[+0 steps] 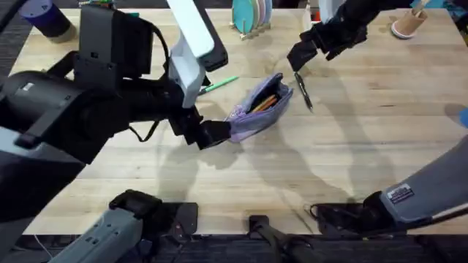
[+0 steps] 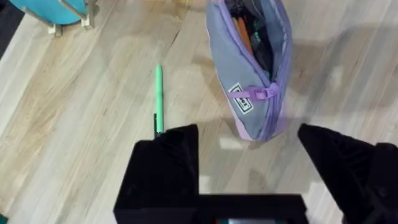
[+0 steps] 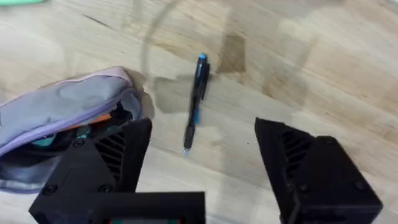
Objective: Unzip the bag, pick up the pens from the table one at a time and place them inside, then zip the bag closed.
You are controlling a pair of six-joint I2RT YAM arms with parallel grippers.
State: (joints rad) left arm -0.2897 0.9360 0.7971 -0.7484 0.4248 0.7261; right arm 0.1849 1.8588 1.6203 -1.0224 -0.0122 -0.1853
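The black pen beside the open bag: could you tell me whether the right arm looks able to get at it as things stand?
Probably yes. The right gripper hangs open directly over the black pen, which lies alone on bare table, just clear of the bag. Nothing sits between fingers and pen.

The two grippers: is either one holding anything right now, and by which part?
Nothing is held. The left gripper is open near the lavender fabric pouch; the right gripper is open over the black pen.

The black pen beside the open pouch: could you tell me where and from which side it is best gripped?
Grip the black pen at mid-barrel, from straight above, right tool open across its width. It lies flat on the table, just clear of the pouch.
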